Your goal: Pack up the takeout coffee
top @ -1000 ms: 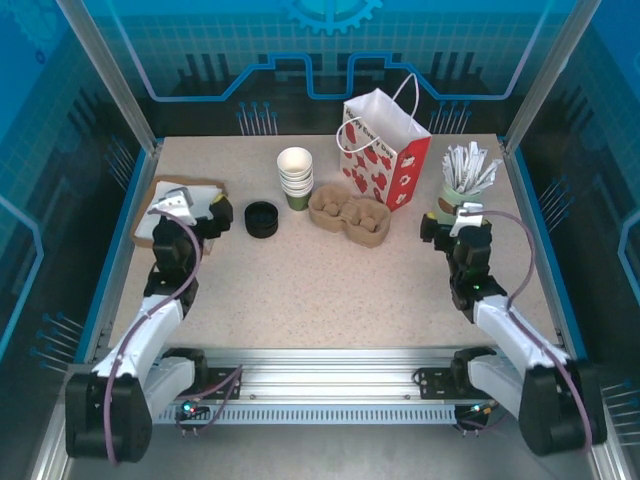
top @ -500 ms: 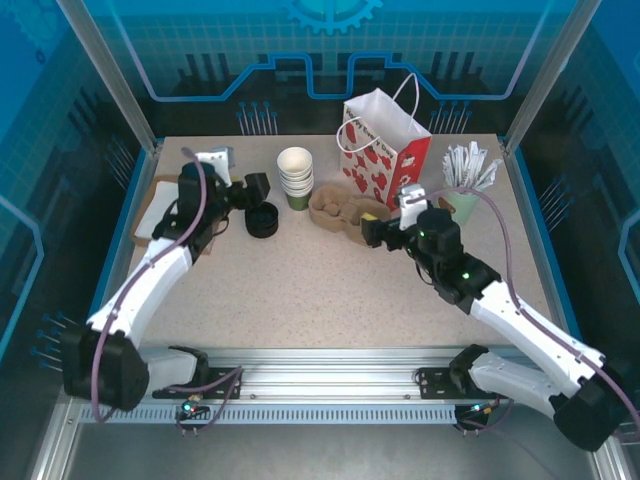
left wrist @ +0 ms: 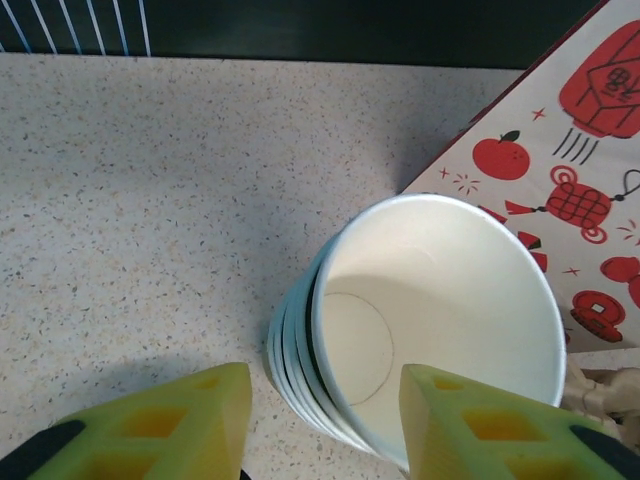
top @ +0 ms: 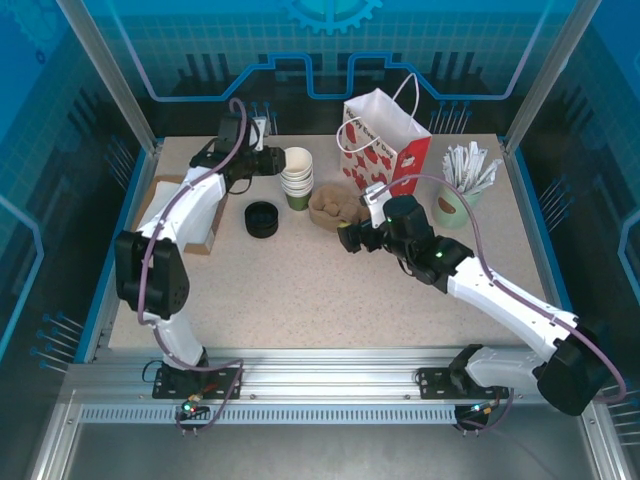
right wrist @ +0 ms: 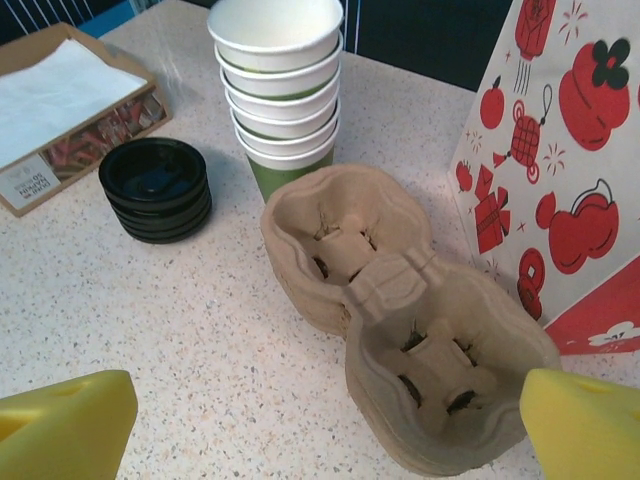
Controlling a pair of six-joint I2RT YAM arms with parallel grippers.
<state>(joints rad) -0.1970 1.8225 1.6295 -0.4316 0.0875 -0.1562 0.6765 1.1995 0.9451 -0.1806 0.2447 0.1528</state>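
The takeout coffee is out of view. A stack of lidless green cups with white rims [top: 295, 178] [left wrist: 440, 300] [right wrist: 280, 80] stands at the back centre. My left gripper [top: 268, 160] [left wrist: 325, 385] is at the stack's top. Its yellow fingers are apart and straddle the left wall of the top cup, one outside and one over the mouth, with a gap on the outer side. My right gripper [top: 350, 238] [right wrist: 325, 415] hangs wide open just in front of the brown pulp cup carrier [top: 340, 208] [right wrist: 400, 300], nothing between its fingers.
A stack of black lids [top: 261, 219] [right wrist: 156, 188] sits left of the carrier. The red-and-white paper bag [top: 385, 150] [left wrist: 570, 170] [right wrist: 560, 150] stands behind the carrier. A napkin tray [top: 170, 200] [right wrist: 60, 110] lies far left. A cup of sachets [top: 462, 185] stands right.
My left arm swung from over the napkin tray to the back and reached the cup stack, its jaws narrowing. My right arm moved from the right side to the carrier, staying open.
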